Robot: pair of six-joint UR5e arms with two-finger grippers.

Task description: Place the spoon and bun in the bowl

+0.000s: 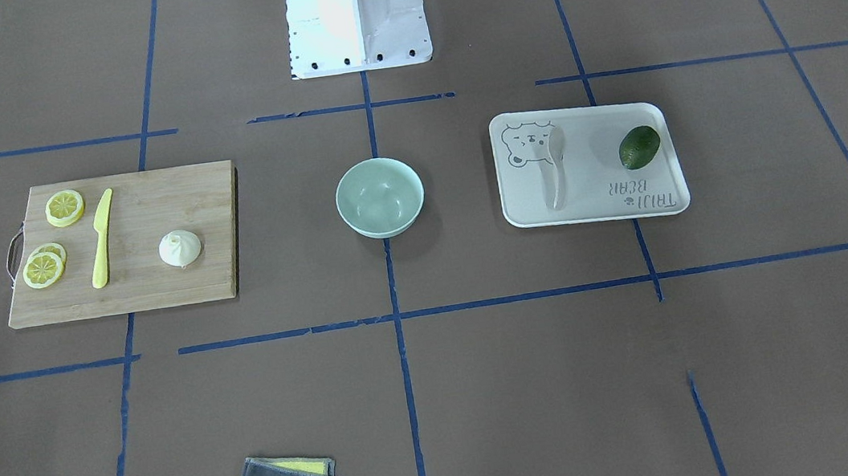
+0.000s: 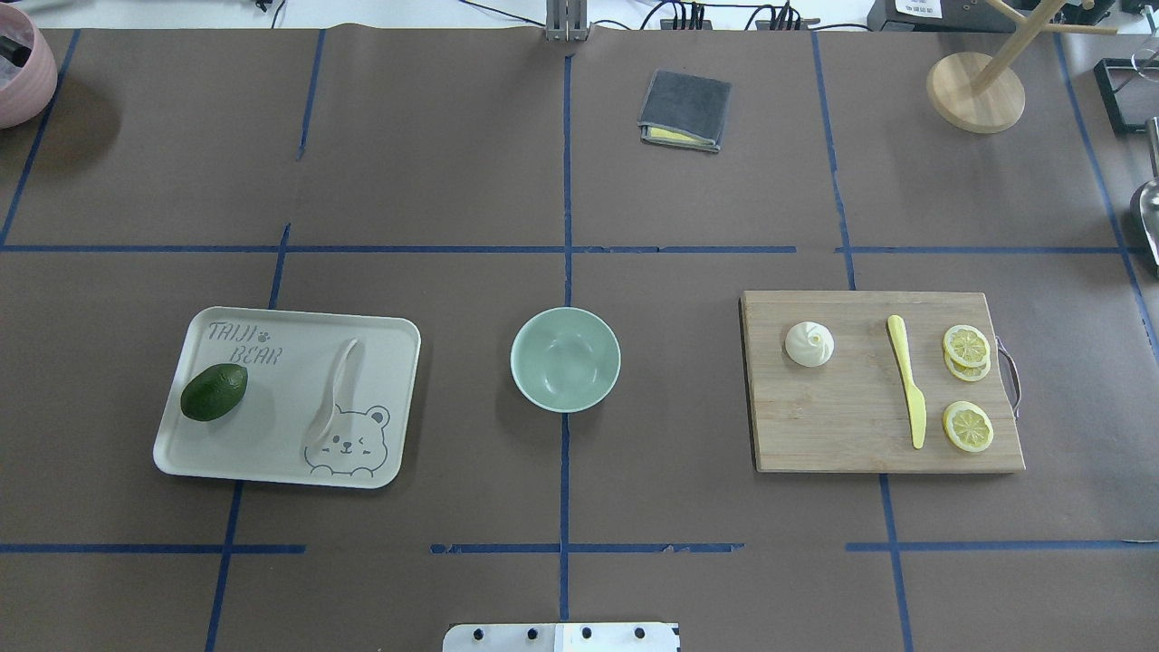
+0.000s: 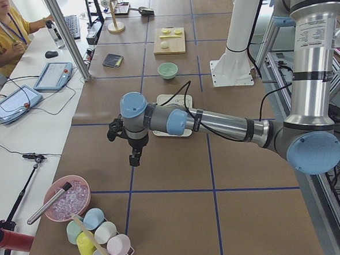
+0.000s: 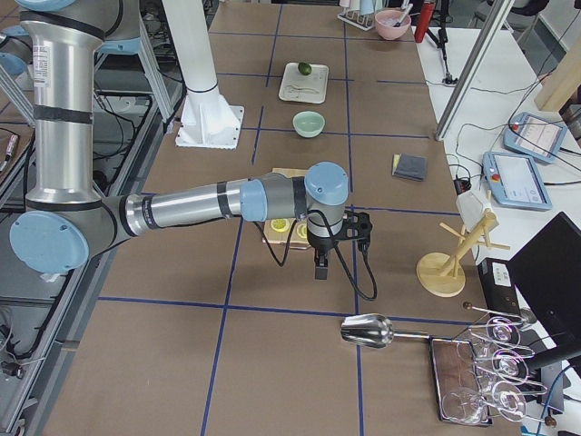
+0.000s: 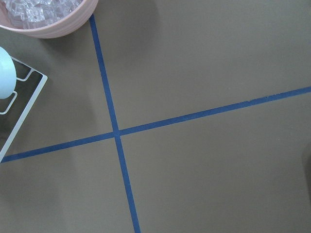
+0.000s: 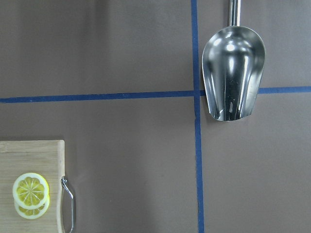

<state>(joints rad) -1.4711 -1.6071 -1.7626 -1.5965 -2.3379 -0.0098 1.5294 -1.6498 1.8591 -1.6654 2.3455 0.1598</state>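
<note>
Spoon (image 2: 333, 389) and bun (image 2: 809, 344): fingers well apart from both; you cannot tell whether left gripper (image 3: 135, 160) or right gripper (image 4: 321, 271) is parted or closed | spoon on tray (image 2: 281, 439) beside avocado (image 2: 214, 392); bun on cutting board (image 2: 842, 417) | bowl (image 2: 534, 380) between them, bare inside showing

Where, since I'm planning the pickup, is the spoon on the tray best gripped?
Probably mid-handle on the spoon, coming from straight above with jaws across its narrow width: it lies flat on the tray, handle pointing away from the robot.
</note>
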